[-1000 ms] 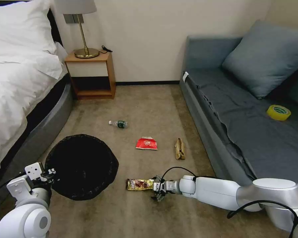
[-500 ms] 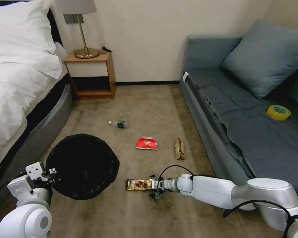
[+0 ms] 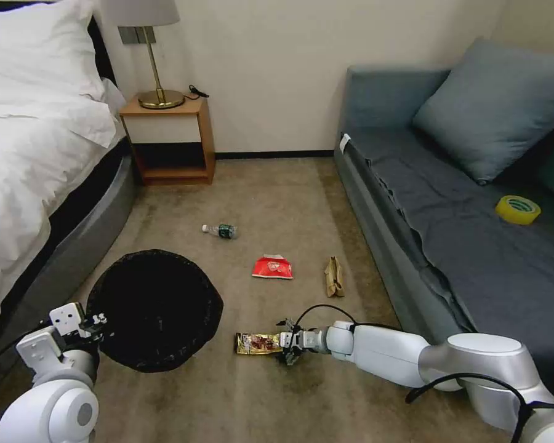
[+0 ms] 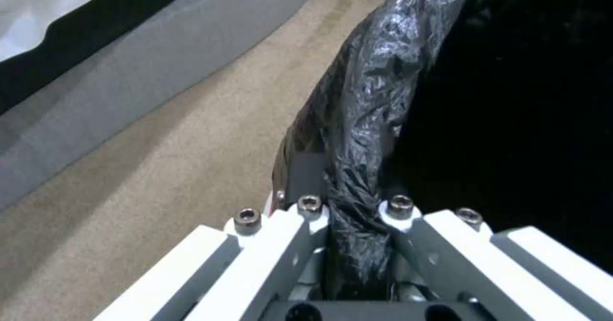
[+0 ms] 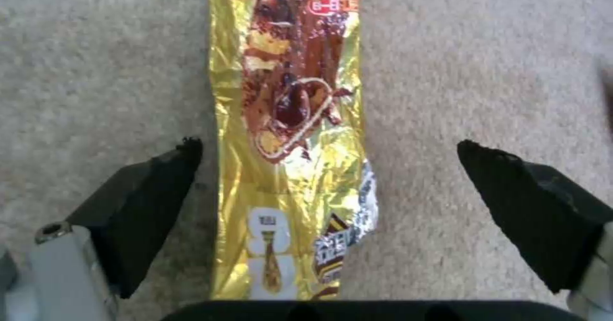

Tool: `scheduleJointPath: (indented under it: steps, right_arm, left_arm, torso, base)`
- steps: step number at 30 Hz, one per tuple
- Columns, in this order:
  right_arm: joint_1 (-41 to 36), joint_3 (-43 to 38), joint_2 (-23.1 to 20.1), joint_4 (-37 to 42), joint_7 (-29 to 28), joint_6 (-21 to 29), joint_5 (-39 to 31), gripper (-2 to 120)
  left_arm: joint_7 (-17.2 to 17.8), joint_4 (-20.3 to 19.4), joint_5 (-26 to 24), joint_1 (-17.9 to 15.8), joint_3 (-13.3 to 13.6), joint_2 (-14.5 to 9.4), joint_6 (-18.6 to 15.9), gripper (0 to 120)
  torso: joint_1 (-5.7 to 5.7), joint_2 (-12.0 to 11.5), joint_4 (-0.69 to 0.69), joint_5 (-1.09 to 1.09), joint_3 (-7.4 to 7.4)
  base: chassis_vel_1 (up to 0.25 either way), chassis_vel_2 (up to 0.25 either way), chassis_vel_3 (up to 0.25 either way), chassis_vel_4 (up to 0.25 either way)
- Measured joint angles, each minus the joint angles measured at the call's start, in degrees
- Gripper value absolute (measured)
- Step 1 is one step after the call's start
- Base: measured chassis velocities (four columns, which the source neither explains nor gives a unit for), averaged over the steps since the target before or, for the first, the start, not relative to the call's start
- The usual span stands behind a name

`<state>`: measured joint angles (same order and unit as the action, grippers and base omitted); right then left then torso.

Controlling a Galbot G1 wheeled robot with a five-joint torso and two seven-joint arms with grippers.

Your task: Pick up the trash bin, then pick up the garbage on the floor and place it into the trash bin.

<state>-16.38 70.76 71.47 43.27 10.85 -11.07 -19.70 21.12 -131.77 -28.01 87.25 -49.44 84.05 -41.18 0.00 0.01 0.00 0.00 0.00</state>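
The trash bin, lined with a crinkly black bag, hangs low at the left, and my left gripper is shut on its rim. A brown-gold wrapper lies flat on the carpet. My right gripper is down at the wrapper's right end and open. In the right wrist view the wrapper lies between the two black fingertips, closer to one of them. More garbage lies farther off: a clear bottle with a green label, a red snack packet and a crumpled tan paper bag.
A bed runs along the left and a grey sofa along the right, with a yellow tape roll on it. A wooden nightstand with a lamp stands at the back wall. Bare carpet lies between them.
My right gripper has slid left along the carpet and now straddles the wrapper's end. The bin and left gripper have shifted very slightly right.
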Motion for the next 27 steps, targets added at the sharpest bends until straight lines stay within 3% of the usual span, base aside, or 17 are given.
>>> scheduleJointPath:
  steps: [5, 10, 27]
  right_arm:
    - [-0.12, -0.68, 0.23, -0.91, -0.06, -0.19, 0.24, 100]
    - [-0.58, -1.27, 0.72, -2.13, -0.2, -1.09, 0.99, 91]
    - [-1.38, -1.92, 0.55, -2.44, -0.11, -2.19, 1.86, 28]
  left_arm:
    - [-0.11, 0.06, 0.2, 0.05, 0.07, 0.01, 0.08, 2]
    - [-0.18, 0.06, 0.35, 0.06, 0.2, 0.09, 0.2, 2]
    - [-0.55, 0.59, 0.93, -0.13, 0.41, 0.18, 0.42, 2]
  torso:
    - [0.0, 0.0, 0.0, 0.0, 0.0]
    - [0.0, 0.0, -0.01, -0.01, 0.0]
    - [0.0, 0.0, 0.0, 0.0, 0.0]
  base:
    - [0.0, 0.0, 0.0, 0.0]
    - [0.0, 0.0, 0.0, 0.0]
    - [0.0, 0.0, 0.0, 0.0]
